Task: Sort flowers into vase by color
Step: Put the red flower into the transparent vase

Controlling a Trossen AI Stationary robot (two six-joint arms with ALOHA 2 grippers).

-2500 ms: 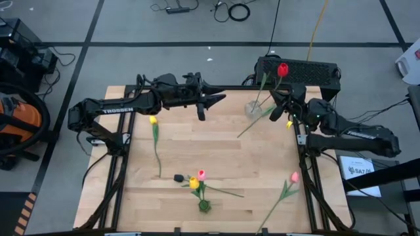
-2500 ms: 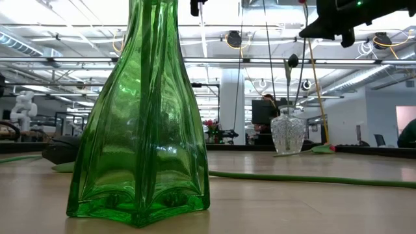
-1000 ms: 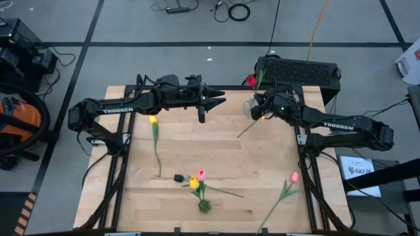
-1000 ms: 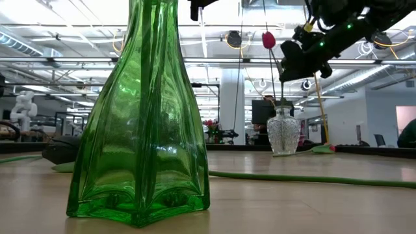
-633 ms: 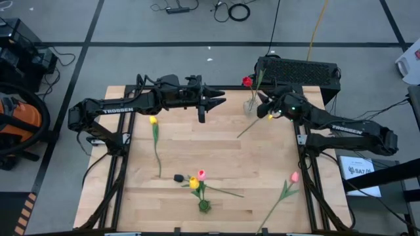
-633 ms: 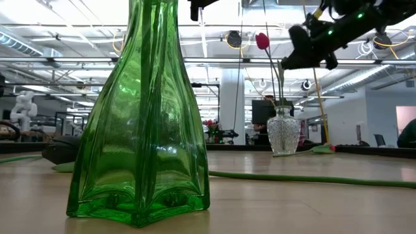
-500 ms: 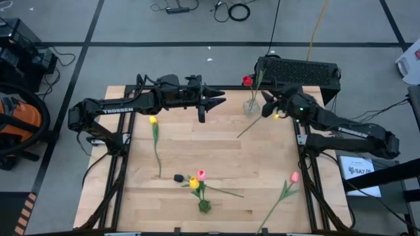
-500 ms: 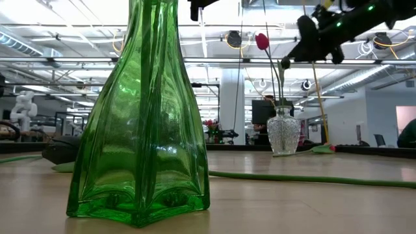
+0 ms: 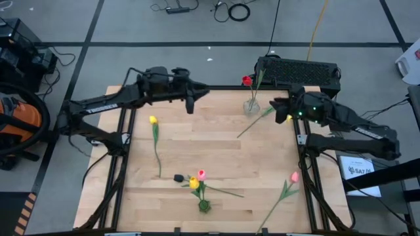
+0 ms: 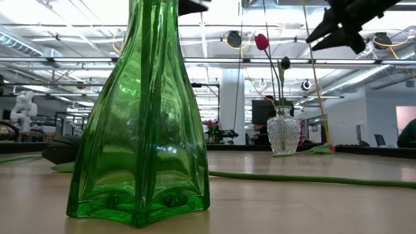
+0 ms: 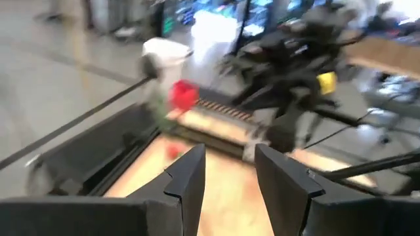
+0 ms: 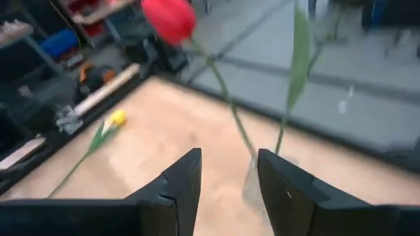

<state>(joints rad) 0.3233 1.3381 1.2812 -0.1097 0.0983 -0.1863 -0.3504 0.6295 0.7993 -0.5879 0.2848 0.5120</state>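
Observation:
A red flower (image 9: 247,81) stands in the clear glass vase (image 9: 251,107) at the table's far edge, its stem (image 12: 226,98) leaning against the rim. My right gripper (image 9: 275,105) hovers open just right of that vase, above it in the low view (image 10: 331,29), holding nothing. My left gripper (image 9: 190,101) hangs open over the far edge, left of the vase. A green vase (image 9: 205,206) near the front edge holds a yellow flower (image 9: 194,183) and a pink flower (image 9: 201,174). Another yellow flower (image 9: 153,120) lies on the left, a pink one (image 9: 294,176) on the right.
One more flower's stem (image 9: 252,123) lies flat just in front of the clear vase. A black flower head (image 9: 178,177) lies beside the green vase. A black box (image 9: 298,71) sits behind the far edge. The table's middle (image 9: 210,144) is bare wood.
My right gripper has let go of the red flower, opened, and drawn back up and toward the table's right edge. The flower stays upright in the clear vase, leaning left. My left gripper has shifted toward the table's left and far edges.

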